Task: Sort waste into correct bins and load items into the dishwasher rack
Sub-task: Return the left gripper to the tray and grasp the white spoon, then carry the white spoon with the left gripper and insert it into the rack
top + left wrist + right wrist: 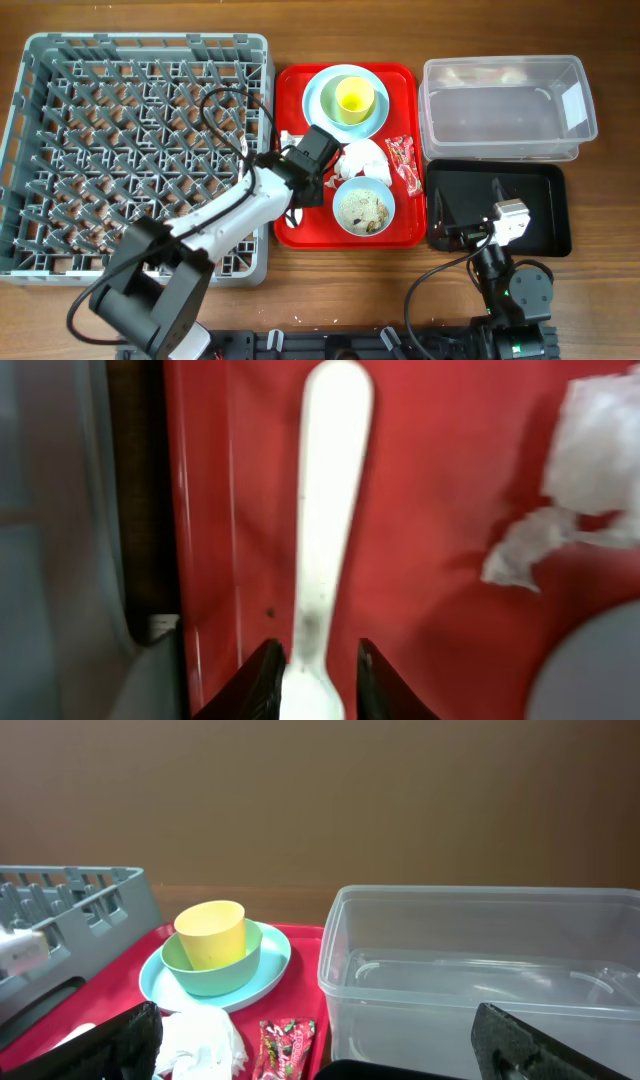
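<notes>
In the left wrist view my left gripper [318, 680] is part open around the wide end of a white plastic utensil [325, 510] lying on the red tray [430, 480]; whether it is the spoon or the fork I cannot tell. Its left finger touches the utensil, and a thin strip of red shows by the right finger. The crumpled napkin [360, 157], red wrapper [405, 163] and bowl of food scraps [363, 207] lie on the tray. A yellow cup [354, 97] stands in a bowl on the blue plate [315, 95]. My right gripper [315, 1050] stands open over the black tray [540, 215].
The grey dishwasher rack [60, 150] fills the left of the table. The clear tub [500, 110] stands at the back right, just behind the black tray. The left arm reaches over the rack's near right corner onto the red tray [290, 230].
</notes>
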Controlling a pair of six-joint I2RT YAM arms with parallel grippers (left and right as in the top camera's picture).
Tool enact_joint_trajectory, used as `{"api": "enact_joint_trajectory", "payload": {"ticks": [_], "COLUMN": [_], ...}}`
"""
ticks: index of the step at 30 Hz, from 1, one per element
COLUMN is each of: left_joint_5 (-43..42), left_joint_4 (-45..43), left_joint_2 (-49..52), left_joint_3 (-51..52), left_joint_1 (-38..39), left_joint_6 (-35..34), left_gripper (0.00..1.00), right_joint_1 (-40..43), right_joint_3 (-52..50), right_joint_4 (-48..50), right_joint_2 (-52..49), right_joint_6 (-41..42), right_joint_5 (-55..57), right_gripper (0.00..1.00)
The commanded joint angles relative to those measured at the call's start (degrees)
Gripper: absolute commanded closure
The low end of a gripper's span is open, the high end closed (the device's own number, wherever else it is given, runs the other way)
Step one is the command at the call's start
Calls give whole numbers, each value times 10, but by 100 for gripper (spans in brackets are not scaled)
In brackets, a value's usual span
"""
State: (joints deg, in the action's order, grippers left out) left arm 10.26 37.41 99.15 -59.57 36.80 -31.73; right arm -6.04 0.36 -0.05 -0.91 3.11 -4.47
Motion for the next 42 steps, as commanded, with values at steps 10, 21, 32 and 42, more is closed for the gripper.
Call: {"api": "enact_joint_trajectory", "payload": {"ticks": [10, 21, 32, 42], "left_joint_5": [24, 25, 133, 217], "left_joint_4": [-27, 2, 105, 207], "left_joint_2": [73, -16, -317, -296], "left_joint_3": [5, -36, -57, -49], "left_joint_1": [14, 22, 19, -102], "left_joint_6": [-10, -1, 72, 76], "left_gripper": [72, 96, 96, 96], "right_joint_1": [3, 3, 3, 3], "right_joint_3": [-1, -1, -1, -1], "right_joint_4": [2, 2, 2, 2], "right_joint_2": [-1, -1, -1, -1], "right_joint_6": [-1, -1, -1, -1], "right_joint_5": [1, 1, 1, 1], "right_gripper": [0, 0, 0, 0]}}
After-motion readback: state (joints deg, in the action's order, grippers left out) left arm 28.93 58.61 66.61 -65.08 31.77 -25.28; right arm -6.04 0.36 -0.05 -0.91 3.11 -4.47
